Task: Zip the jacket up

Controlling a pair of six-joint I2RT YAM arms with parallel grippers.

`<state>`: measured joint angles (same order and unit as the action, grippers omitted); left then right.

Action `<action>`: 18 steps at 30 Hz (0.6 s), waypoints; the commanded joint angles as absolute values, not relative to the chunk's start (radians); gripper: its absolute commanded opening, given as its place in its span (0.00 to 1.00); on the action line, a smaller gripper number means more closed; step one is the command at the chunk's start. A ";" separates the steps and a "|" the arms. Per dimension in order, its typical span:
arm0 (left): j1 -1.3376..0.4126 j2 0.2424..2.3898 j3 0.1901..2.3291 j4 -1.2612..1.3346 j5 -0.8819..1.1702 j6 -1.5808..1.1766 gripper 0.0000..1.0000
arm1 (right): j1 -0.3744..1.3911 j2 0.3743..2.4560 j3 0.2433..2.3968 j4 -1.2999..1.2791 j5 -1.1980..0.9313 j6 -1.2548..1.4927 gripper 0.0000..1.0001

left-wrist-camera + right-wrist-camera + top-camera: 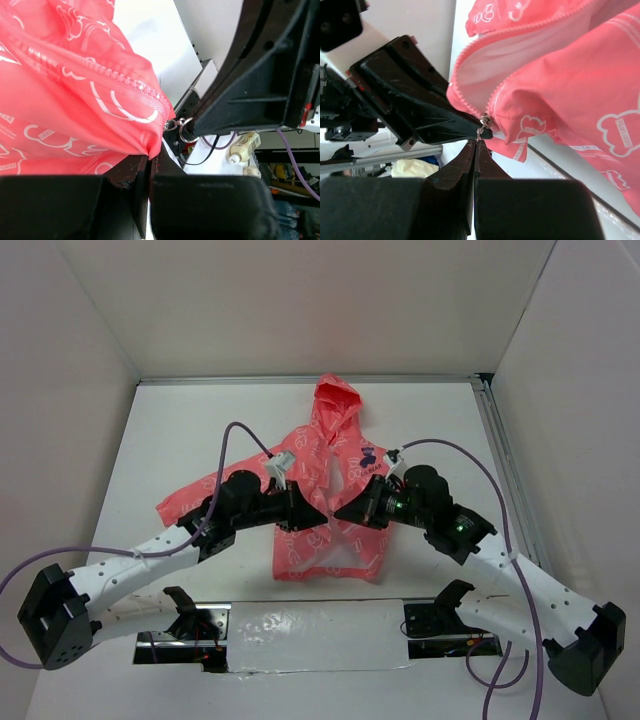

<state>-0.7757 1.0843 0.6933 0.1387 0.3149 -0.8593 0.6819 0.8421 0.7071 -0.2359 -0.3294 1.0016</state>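
The coral-pink hooded jacket (pixel 335 450) with white print lies on the table, its front lifted between my two grippers, hood toward the back. My left gripper (pixel 320 519) is shut on the jacket's lower front edge; in the left wrist view its tips (pixel 150 156) pinch the fabric corner just below the zipper teeth (pixel 100 67). My right gripper (pixel 340 513) is shut on the small metal zipper pull (pixel 480 131), right under the slider (pixel 484 121) at the bottom of the zipper. Above the slider the zipper is open and shows white lining (pixel 485 65). The right gripper's body fills the left wrist view's right side (pixel 260 75).
A shiny foil-covered strip (pixel 300 625) lies along the table's near edge between the arm bases. White walls (pixel 300 300) enclose the table on three sides. Purple cables (pixel 232 435) loop above both arms. A metal rail (pixel 505 465) runs along the right edge.
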 commanded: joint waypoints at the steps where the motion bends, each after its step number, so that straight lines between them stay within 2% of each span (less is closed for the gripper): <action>1: -0.775 1.051 0.673 0.087 0.295 -0.799 0.00 | 0.655 0.836 0.822 -0.320 -0.293 0.970 0.00; 5: -0.775 1.029 0.657 0.112 0.327 -0.773 0.00 | 0.652 0.856 0.825 -0.351 -0.296 0.922 0.00; 12: -0.778 1.075 0.664 0.097 0.370 -0.752 0.00 | 0.655 0.923 0.818 -0.152 -0.388 0.976 0.00; 15: -0.781 1.101 0.658 0.061 0.371 -0.758 0.00 | 0.653 0.937 0.862 -0.136 -0.319 1.014 0.00; 18: -0.808 1.120 0.644 0.029 0.376 -0.758 0.00 | 0.667 0.981 0.946 -0.237 -0.140 1.005 0.00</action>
